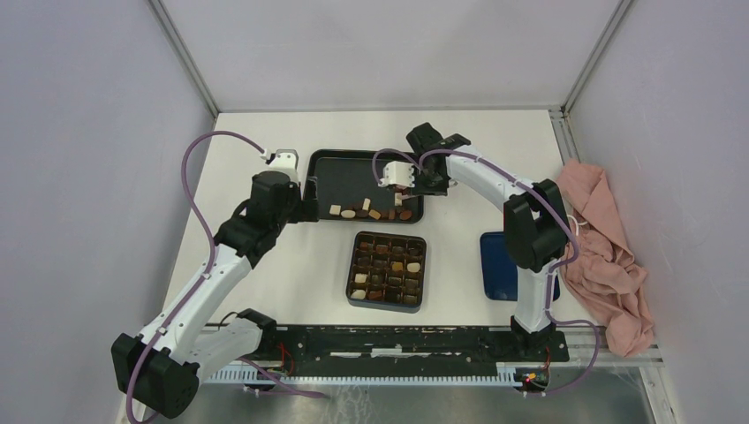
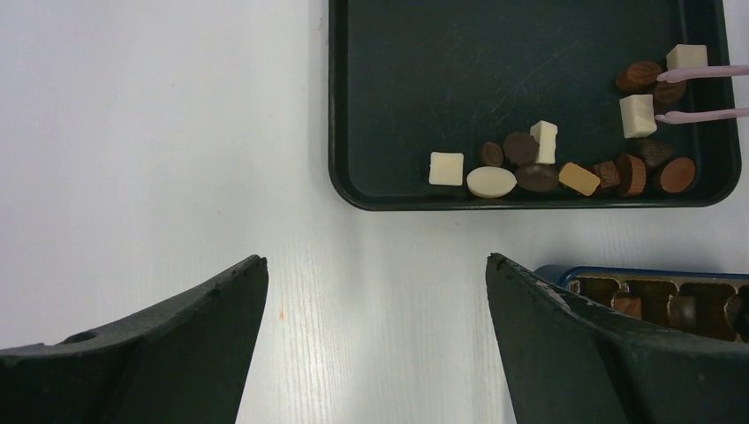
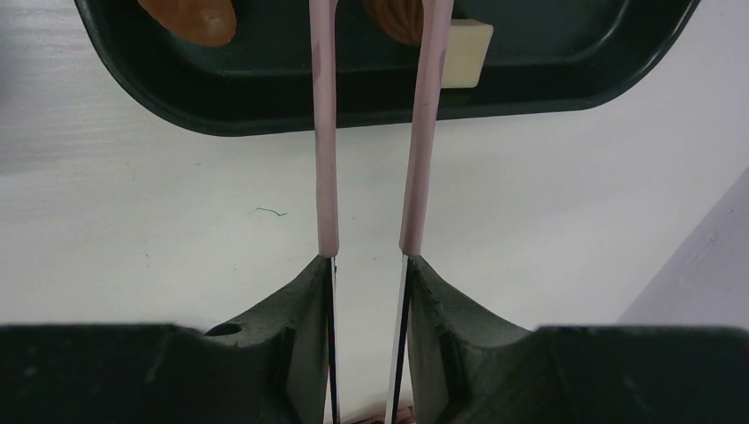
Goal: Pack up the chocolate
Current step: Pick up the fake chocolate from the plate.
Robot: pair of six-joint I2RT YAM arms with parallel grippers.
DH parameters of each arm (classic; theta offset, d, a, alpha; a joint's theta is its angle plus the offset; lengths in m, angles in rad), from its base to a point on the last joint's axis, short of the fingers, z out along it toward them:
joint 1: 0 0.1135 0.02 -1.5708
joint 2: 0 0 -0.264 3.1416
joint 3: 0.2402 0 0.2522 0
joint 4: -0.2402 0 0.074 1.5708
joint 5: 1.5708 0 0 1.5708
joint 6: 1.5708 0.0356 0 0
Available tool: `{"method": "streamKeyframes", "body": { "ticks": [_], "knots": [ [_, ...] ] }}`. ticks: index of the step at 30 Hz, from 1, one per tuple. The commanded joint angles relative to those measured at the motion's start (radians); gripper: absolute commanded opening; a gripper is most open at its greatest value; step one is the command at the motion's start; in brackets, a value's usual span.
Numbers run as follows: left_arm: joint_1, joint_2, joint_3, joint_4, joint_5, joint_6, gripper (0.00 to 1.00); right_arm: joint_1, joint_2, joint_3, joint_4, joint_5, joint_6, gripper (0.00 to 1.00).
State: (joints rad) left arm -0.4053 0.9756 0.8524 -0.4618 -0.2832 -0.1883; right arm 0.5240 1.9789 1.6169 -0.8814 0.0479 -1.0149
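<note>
Loose chocolate (image 1: 371,210) is bunched along the lower edge of the tray (image 1: 340,181) mid-frame, with more in the box (image 1: 387,269) just below. The right gripper (image 3: 366,265) is clenched on pink tweezers (image 3: 325,132) poking into the tray's right end. The left gripper (image 2: 377,261) hangs spread wide over the bench (image 2: 132,132), holding nothing.

The black left gripper (image 2: 375,265) is being held wide open; the right gripper (image 3: 366,261) is being squeezed onto pink tweezers (image 3: 325,132) near the far edge.

Chocolate (image 1: 374,213) in tray (image 1: 353,177) (box (image 1: 389,236) nearer)
</note>
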Motion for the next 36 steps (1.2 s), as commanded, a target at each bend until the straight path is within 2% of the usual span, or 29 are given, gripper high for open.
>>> {"method": "streamKeyframes", "body": {
  "ticks": [1, 12, 36],
  "knots": [
    [0.005, -0.011, 0.007, 0.029, 0.012, 0.049, 0.97, 0.003, -0.013, 0.047, -0.013, 0.027, 0.018, 0.38],
    [0.005, -0.017, 0.005, 0.029, 0.017, 0.048, 0.97, -0.006, -0.04, -0.025, 0.016, 0.098, 0.009, 0.41],
    [0.005, -0.01, 0.007, 0.029, 0.019, 0.048, 0.97, 0.032, 0.026, 0.028, -0.006, 0.147, -0.031, 0.4]
  ]
}}
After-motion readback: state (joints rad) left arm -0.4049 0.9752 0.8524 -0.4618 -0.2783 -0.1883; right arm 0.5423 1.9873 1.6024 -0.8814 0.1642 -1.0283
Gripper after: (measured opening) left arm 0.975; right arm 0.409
